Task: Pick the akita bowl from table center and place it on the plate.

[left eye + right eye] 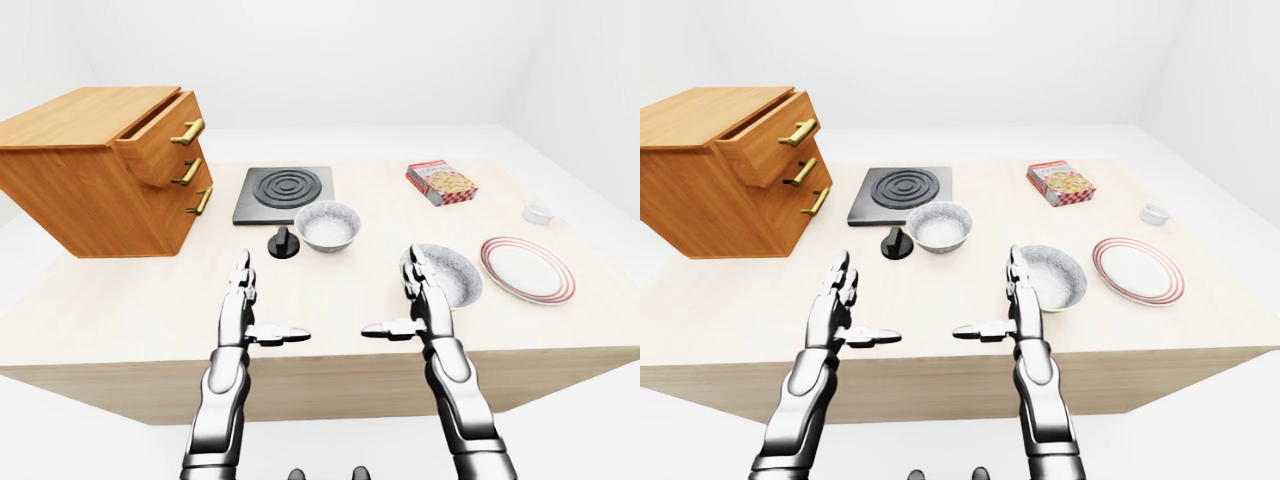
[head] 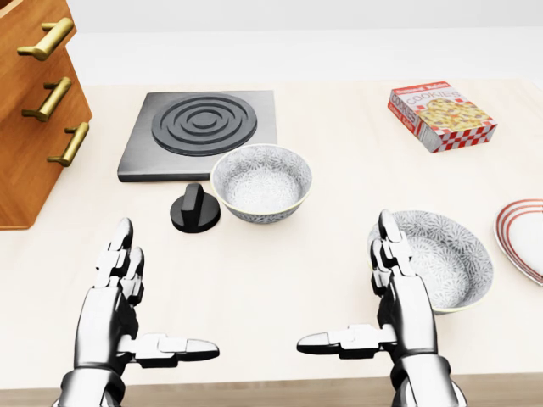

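A grey patterned bowl (image 2: 260, 182) stands upright near the table's middle, just below the black stove plate (image 2: 199, 131) in the head view. A second, similar bowl (image 2: 445, 259) sits further right, close to the red-rimmed white plate (image 1: 527, 268). My left hand (image 2: 165, 292) hovers open over the table at lower left, thumb pointing right. My right hand (image 2: 344, 284) is open too, its fingers (image 2: 392, 254) right at the left rim of the second bowl. Neither hand holds anything.
A black knob (image 2: 195, 209) lies left of the middle bowl. A wooden drawer chest (image 1: 100, 170) with its top drawer ajar fills the table's left. A cookie box (image 2: 441, 114) and a small white cup (image 1: 538, 212) sit at the upper right.
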Available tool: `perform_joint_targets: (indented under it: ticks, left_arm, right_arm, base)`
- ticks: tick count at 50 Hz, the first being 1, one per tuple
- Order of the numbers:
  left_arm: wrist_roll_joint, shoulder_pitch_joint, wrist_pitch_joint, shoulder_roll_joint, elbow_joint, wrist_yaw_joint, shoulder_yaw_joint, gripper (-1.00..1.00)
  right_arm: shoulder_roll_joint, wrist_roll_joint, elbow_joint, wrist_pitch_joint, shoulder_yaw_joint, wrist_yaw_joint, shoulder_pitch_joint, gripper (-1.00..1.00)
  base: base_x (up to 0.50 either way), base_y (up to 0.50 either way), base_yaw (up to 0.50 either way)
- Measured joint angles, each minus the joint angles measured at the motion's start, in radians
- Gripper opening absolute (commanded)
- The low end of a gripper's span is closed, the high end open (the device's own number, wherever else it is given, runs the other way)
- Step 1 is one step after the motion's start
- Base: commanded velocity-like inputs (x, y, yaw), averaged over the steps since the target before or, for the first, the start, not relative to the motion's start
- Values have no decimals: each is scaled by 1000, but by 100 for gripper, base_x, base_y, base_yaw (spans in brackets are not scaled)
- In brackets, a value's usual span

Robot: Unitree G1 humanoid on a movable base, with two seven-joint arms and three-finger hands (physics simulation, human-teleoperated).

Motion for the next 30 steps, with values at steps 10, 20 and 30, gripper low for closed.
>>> perform_joint_targets:
  ticks: [10,20,30]
  left_arm:
    - [-6,-3,-1,6,8,-19,12,100]
    - [-28,-35,33,16,17,-32,28,100]
    - [-32,-123,87,43,-25,-43,47,100]
  right_arm:
    - [-7,7,2,16,-13,19,-9,100]
    - [-14,-10,-8,74,-26,-10,-31,100]
    - [-35,-31,-76,74,-47,-32,-115,100]
  base:
    - [0,0,0]
    - [0,0,0]
    - [0,0,0]
